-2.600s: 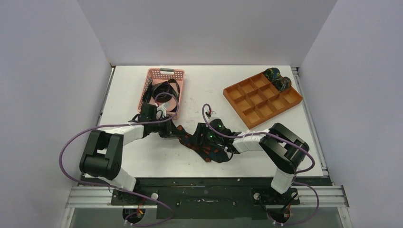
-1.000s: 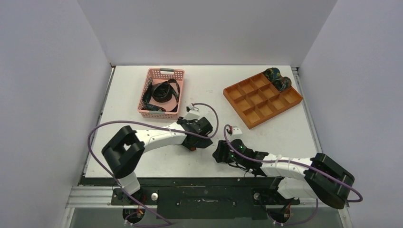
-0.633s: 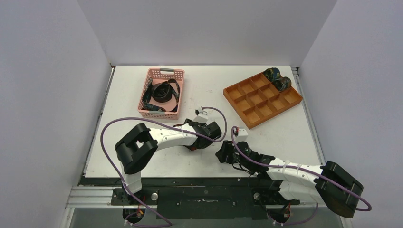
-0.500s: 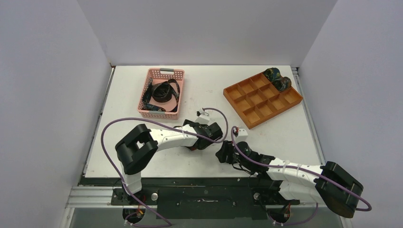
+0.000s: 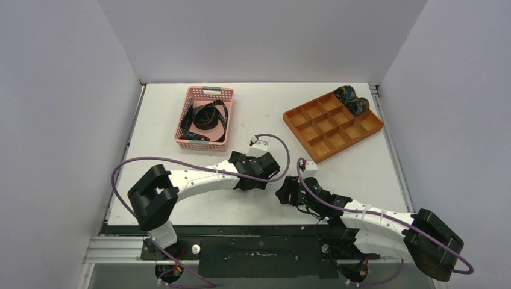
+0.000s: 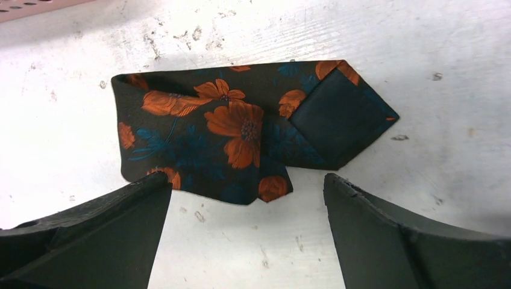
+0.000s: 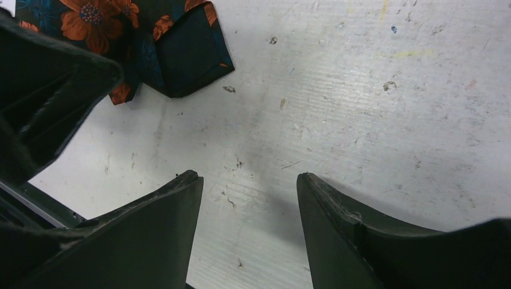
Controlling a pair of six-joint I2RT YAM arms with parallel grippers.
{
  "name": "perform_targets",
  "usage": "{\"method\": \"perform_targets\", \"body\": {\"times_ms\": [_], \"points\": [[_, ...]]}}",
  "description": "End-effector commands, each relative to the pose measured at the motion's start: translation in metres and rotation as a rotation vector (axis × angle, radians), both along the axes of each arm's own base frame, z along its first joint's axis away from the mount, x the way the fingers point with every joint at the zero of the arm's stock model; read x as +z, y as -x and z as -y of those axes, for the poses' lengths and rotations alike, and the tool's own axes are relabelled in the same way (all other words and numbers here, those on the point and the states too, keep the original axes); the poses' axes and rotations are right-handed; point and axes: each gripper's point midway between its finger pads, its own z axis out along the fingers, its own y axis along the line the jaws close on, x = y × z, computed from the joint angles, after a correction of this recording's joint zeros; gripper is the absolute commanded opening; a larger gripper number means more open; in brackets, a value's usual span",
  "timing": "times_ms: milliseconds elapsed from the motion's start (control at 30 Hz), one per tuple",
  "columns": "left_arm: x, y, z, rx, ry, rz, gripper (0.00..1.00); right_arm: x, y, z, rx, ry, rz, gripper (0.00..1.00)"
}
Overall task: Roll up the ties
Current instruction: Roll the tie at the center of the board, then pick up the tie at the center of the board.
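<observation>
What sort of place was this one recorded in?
Probably a lab robot cell, not a home: plain walls box in a scuffed white table, with a left arm and right arm bolted at its near edge.

1. From above, the flowered tie (image 6: pixel 241 132) on the desk (image 5: pixel 373 162) is almost wholly hidden under the left arm's wrist (image 5: pixel 253 165).
2. In the right wrist view, that tie is cut off at the top edge and partly covered by the left fingers (image 7: pixel 54 84).
3. The right fingers (image 7: pixel 373 235) run off the bottom edge there.
4. The pink basket (image 6: pixel 36 6) is a mere sliver in the left wrist view.
5. The basket's ties (image 5: pixel 205 117) are too tangled and small to count.
</observation>
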Motion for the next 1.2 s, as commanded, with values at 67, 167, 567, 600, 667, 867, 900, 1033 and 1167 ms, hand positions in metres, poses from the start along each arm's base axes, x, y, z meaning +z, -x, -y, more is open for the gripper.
{"method": "perform_targets", "body": {"times_ms": [67, 167, 567, 600, 667, 867, 900, 1033, 1167], "points": [[0.049, 0.006, -0.002, -0.006, 0.199, 0.056, 0.96, 0.038, -0.018, -0.018, 0.031, -0.054, 0.050, 0.61], [0.066, 0.002, -0.023, 0.035, 0.332, 0.065, 0.96, 0.059, -0.026, -0.039, 0.075, -0.101, 0.059, 0.61], [0.072, -0.017, -0.081, 0.145, 1.154, 0.050, 0.93, 0.089, -0.063, -0.153, 0.257, -0.210, 0.016, 0.54], [0.069, -0.018, -0.083, 0.151, 1.164, 0.037, 0.95, 0.086, -0.065, -0.159, 0.266, -0.208, 0.010, 0.53], [0.062, -0.021, -0.089, 0.179, 1.178, 0.024, 0.98, 0.078, -0.068, -0.169, 0.276, -0.204, -0.011, 0.52], [0.041, -0.027, -0.103, 0.242, 1.207, -0.009, 0.96, 0.048, -0.077, -0.165, 0.231, -0.132, -0.055, 0.48], [0.038, -0.027, -0.103, 0.244, 1.209, -0.017, 0.96, 0.042, -0.076, -0.162, 0.224, -0.117, -0.062, 0.48], [0.029, -0.031, -0.103, 0.251, 1.207, -0.034, 0.96, 0.021, -0.076, -0.149, 0.200, -0.080, -0.095, 0.47], [0.026, -0.032, -0.103, 0.254, 1.204, -0.044, 0.96, 0.009, -0.074, -0.138, 0.188, -0.052, -0.104, 0.47]]}}
